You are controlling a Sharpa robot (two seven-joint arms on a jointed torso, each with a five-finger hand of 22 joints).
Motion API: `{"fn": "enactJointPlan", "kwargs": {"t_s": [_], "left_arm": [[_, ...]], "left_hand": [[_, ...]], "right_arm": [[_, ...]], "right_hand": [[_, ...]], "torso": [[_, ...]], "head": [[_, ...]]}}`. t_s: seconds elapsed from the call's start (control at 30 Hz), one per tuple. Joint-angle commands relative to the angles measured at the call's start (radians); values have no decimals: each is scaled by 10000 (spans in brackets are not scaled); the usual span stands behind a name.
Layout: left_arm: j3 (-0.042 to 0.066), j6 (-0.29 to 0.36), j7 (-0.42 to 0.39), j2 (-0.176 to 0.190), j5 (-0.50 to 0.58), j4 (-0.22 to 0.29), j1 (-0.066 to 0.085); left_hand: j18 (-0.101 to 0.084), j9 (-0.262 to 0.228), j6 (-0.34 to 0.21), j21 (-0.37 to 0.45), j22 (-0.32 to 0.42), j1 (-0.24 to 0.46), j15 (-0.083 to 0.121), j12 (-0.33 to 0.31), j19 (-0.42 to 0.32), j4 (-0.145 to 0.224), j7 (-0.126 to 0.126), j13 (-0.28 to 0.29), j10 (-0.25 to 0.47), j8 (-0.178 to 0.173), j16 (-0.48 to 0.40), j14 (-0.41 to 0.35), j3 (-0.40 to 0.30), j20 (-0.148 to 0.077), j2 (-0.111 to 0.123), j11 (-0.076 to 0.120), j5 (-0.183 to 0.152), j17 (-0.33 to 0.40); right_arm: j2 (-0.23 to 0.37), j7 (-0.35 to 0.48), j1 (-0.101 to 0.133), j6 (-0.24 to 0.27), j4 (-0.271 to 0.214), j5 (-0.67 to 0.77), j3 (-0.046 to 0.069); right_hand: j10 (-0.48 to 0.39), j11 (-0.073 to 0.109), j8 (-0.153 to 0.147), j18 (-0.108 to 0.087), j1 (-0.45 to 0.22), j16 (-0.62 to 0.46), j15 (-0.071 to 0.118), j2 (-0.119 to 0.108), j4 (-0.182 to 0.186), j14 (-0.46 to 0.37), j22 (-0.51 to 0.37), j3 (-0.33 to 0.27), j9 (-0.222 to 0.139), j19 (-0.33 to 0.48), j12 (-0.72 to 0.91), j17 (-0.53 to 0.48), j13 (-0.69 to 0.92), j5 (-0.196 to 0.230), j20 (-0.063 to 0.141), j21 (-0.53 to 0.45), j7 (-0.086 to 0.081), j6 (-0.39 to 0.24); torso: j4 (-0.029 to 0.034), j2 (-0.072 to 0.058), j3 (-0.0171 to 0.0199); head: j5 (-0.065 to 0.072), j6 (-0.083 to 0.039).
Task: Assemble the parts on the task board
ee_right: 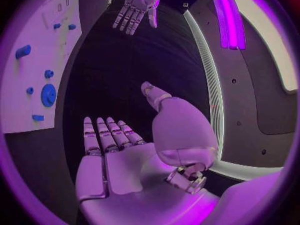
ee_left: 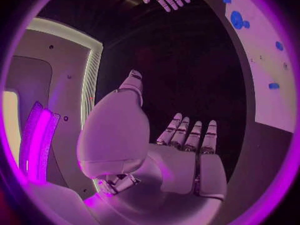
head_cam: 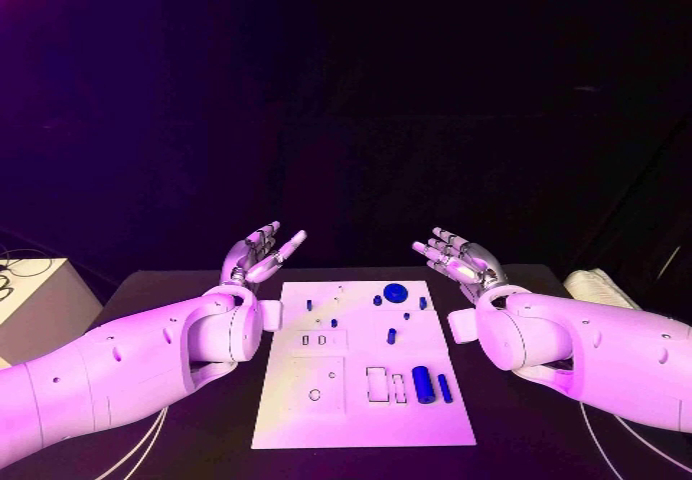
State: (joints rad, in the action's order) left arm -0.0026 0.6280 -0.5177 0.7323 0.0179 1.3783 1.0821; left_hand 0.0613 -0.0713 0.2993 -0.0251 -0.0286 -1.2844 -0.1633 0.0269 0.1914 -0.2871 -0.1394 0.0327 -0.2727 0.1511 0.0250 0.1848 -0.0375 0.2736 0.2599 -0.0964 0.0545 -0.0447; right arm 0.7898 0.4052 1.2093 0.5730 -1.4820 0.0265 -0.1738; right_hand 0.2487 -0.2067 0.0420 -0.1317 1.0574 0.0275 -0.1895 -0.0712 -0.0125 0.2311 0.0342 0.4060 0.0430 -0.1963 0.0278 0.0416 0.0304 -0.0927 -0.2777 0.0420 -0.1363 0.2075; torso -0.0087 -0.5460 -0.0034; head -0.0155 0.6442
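Both hands, left hand [head_cam: 257,256] and right hand [head_cam: 459,260], hovered empty with fingers spread at the board's [head_cam: 289,420] far corners, likely poised before grabbing blue parts [head_cam: 421,383].

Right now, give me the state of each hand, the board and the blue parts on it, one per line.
left hand: open, raised beside the board, holding nothing
right hand: open, raised beside the board, holding nothing
task board: flat on the table, untouched
round blue part: on the board's far end
blue cylinder: lying on the board's near right
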Motion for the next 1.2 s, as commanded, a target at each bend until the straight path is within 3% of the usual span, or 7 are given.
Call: {"fn": "enactJointPlan", "kwargs": {"t_s": [0.03,0.23,0.33,0.4,0.43,0.7,1.2], "left_arm": [[4,-687,-284,-30,69,-8,20],[5,-1051,-259,274,24,49,41],[5,-1135,-272,377,-12,94,54],[6,-1249,-269,487,-119,157,80],[6,-1287,-266,532,-190,192,96],[22,-1643,-103,1082,-875,868,210],[92,-2238,553,2139,-1614,2526,544]], "left_hand": [[144,-39,205,-62,-21,-492,-50,73,76,-149,-38,22,-187,90,46,164,-22,160,91,-42,81,-27],[194,-121,497,-187,-93,-555,-274,143,460,-145,-237,69,-644,213,157,584,-152,177,-66,-260,56,-124],[333,-232,925,-639,-349,-638,-720,257,1901,-138,-421,132,-1353,406,604,2084,-307,197,-293,-462,26,-462],[686,-574,2345,-1634,-830,-762,-540,1024,4590,-94,-807,464,-4819,1066,1611,5060,-802,150,-957,-1080,-25,-1143],[865,-668,2752,-1836,-897,-817,-390,1167,4950,-78,-812,483,-5372,1243,1856,5559,-899,136,-1097,-1213,-24,-1269],[1231,-1148,5039,-3161,-1374,-1677,439,1560,7092,48,-709,554,-7698,2171,3312,8039,-1340,-320,-1302,-644,-19,-2329],[1188,-1162,5330,-4450,-2078,-1986,725,1009,7499,44,-617,469,-8241,1788,5434,8205,-1783,-733,-996,-479,-38,-4146]], "right_arm": [[10,-597,163,-1550,105,497,-142],[-52,-572,388,-1448,704,1948,-225],[-89,-607,432,-1186,877,2742,-219],[-118,-658,497,-941,1070,3695,-209],[-123,-690,532,-850,1144,4121,-203],[-264,-1239,872,-976,1640,7193,-147],[-449,-3877,1503,-2697,1445,12324,-107]], "right_hand": [[547,-69,153,-198,743,117,-72,-15,-219,427,74,217,94,-266,95,69,59,38,-155,159,-1180,470],[2354,-236,584,28,1451,504,-218,47,-552,2243,286,256,403,-1440,270,363,181,253,-168,698,-1289,1839],[4203,-387,969,-60,1855,948,-318,-23,-754,4049,507,306,654,-2964,495,635,275,-25,-134,1278,-1278,3029],[6101,-184,1413,-306,2089,1441,-89,-83,-870,5834,754,407,926,-4802,729,892,368,-210,-110,1985,-1286,4392],[6306,-128,1495,-375,2149,1488,-26,-127,-897,6016,754,446,980,-5012,695,899,350,-233,-107,2058,-1230,4715],[8017,349,1845,-523,2435,2173,621,-540,-1054,8090,920,1168,1168,-6775,496,1365,344,-366,389,2842,-890,6617],[9582,1122,1639,-500,2343,5562,1824,-1155,-987,12210,3586,1234,1331,-9008,346,4774,397,-562,1803,7204,-317,7773]], "torso": [[-3,-1,-3],[-27,-70,-2],[-42,-82,-19],[-42,-136,-39],[-33,-163,-39],[-28,-483,-46],[96,-1254,-80]], "head": [[0,1],[-58,104],[-61,131],[-66,141],[-60,134],[-38,35],[150,-181]]}}
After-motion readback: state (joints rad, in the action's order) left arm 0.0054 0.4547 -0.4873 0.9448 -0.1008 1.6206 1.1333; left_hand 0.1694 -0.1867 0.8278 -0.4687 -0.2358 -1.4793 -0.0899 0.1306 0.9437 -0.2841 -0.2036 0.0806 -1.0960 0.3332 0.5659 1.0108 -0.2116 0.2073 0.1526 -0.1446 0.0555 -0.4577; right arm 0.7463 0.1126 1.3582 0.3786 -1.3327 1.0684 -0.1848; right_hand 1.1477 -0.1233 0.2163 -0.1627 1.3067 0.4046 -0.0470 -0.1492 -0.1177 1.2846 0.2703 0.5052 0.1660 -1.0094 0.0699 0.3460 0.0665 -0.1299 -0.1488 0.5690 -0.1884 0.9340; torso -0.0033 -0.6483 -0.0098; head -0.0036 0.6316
